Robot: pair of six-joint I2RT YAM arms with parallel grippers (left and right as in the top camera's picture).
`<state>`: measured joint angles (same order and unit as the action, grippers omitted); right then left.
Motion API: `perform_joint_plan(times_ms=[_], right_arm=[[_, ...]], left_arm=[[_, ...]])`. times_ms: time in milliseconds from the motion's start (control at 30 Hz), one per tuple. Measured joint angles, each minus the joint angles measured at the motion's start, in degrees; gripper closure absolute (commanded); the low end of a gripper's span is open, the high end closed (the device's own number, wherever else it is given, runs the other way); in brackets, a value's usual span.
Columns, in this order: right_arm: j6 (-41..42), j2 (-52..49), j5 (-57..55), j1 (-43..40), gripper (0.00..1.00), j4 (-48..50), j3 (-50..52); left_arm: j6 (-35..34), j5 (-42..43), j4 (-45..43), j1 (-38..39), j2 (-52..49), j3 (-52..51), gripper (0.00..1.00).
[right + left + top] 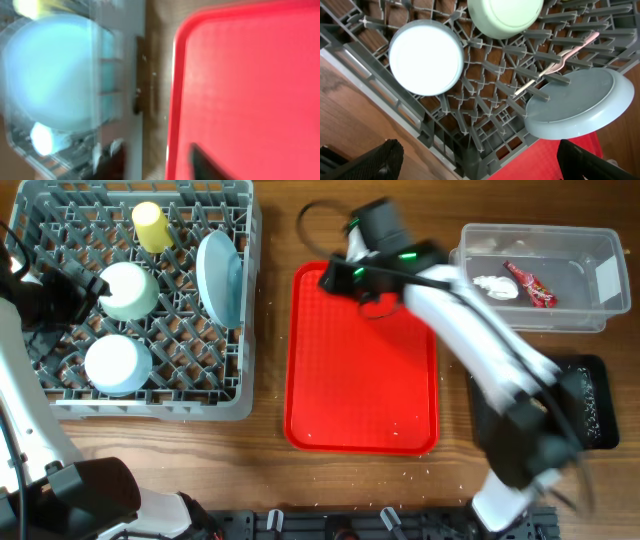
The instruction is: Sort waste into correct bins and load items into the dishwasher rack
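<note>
The grey dishwasher rack (150,405) at the left holds a yellow cup (152,227), an upturned mint-green bowl (128,290), an upturned light blue bowl (118,363) and a pale plate (222,277) standing on edge. In the left wrist view a pink fork (565,55) lies on the pegs beside the plate (575,105). My left gripper (75,280) hangs wide open over the rack (485,115), holding nothing. My right gripper (335,277), blurred, is at the red tray's far left corner; its fingers (205,162) stand apart with nothing between them. The clear tub (590,255) holds a red wrapper (530,285) and a white napkin (495,287).
The flat red serving tray (360,370) lies bare in the middle. A black tray (595,400) sits at the right, partly hidden under my right arm. White crumbs dot the wood by the tray's left edge. A black cable loops behind the tray.
</note>
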<state>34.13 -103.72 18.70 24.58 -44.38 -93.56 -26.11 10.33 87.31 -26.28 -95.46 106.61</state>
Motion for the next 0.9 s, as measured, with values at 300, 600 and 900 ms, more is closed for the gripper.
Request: perform_joint_plan(times_ms=[300, 600, 900], right_arm=[[-1.7, 39.9, -20.6, 9.4, 0.00, -25.3, 15.3], [-0.8, 48.6, -22.7, 11.9, 0.00, -30.4, 24.9], [-13.6, 69.8, -17.5, 5.7, 0.00, 25.4, 60.0]], left_arm=[[0.0, 0.0, 0.1, 0.0, 0.0, 0.0, 0.00], [0.0, 0.0, 0.0, 0.0, 0.0, 0.0, 0.00], [0.0, 0.0, 0.1, 0.0, 0.0, 0.0, 0.00]])
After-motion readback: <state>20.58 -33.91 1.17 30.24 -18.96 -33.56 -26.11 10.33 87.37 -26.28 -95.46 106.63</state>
